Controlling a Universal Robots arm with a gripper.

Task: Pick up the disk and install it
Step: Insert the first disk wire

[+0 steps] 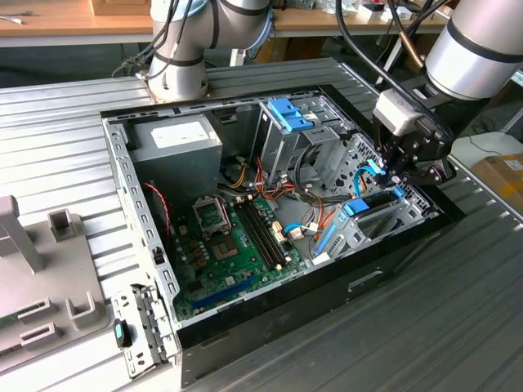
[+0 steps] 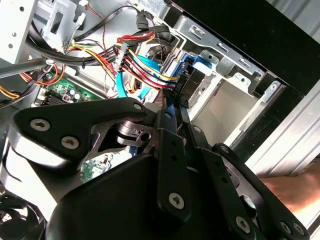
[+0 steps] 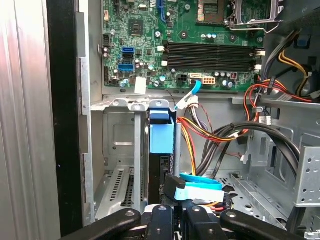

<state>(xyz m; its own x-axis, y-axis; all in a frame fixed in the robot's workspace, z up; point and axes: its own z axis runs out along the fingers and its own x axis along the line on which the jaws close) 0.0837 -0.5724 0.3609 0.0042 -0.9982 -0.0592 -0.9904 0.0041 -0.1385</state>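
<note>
The exterior view looks down at an angle from a bit back, taking in the whole open black desktop computer case [image 1: 270, 310]. Both wrist views sit way closer, peering past the black gripper linkage [image 2: 165, 165] into the grey metal drive cage [image 3: 125, 150] and its bundle of coloured cables [image 3: 200, 135].

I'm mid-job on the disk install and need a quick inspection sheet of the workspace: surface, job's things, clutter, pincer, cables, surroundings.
Surface: ribbed grey metal table carrying the open computer case.
Job's things: the disk, blue carrier end showing, stands on edge in the drive cage at the case's corner on the exterior view's right.
Clutter: grey fixture block on the exterior view's left; a blue bracket on the upper cage.
Pincer: pincer sits right at the drive cage beside the disk; almost shut.
Cables: blue data cable and red, yellow and black power wires crowd the cage beside the disk.
Surroundings: wooden bench behind; a cardboard box on the exterior view's right.
</note>
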